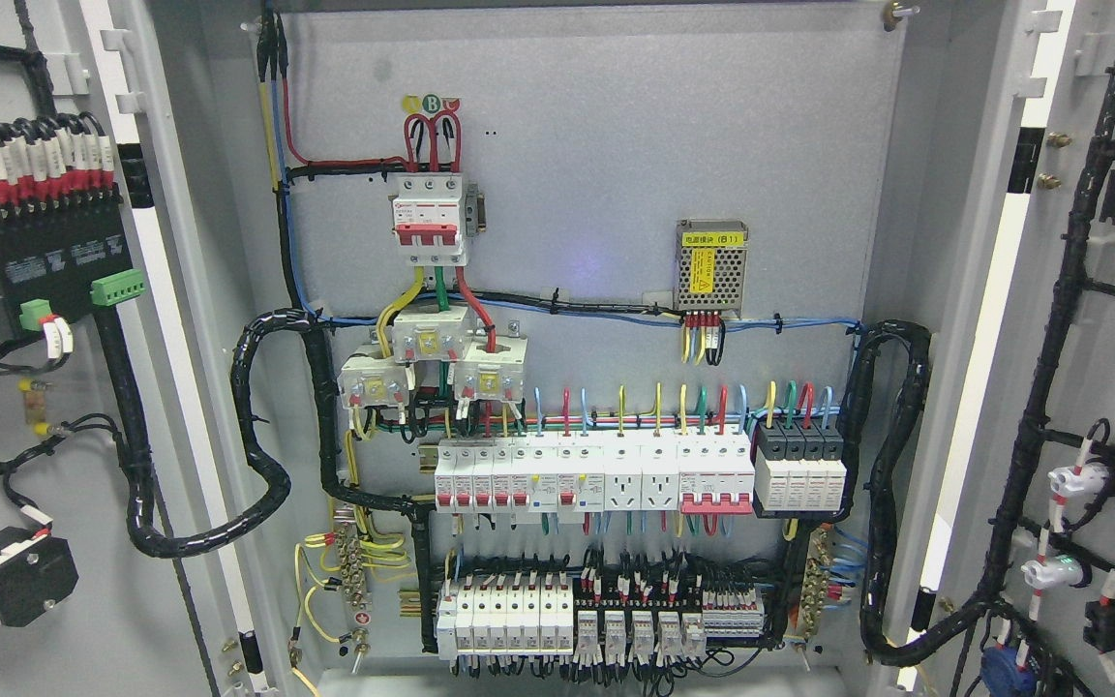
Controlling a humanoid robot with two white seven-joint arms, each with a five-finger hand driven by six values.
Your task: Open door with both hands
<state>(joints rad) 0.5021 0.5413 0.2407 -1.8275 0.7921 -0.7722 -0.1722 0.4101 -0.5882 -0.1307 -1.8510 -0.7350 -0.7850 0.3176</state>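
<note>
Grey steel left door point(64, 436) and right door point(1099, 387) stand swung wide either side of the cabinet point(596, 145); neither hand is visible, so grip state cannot be told.

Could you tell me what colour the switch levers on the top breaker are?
Red, on the top breaker; head view.

We are seeing a matt grey painted-metal back panel point(616, 165), glossy white plastic breakers point(519, 474) at six o'clock, and a perforated metal power supply point(710, 266).
</note>
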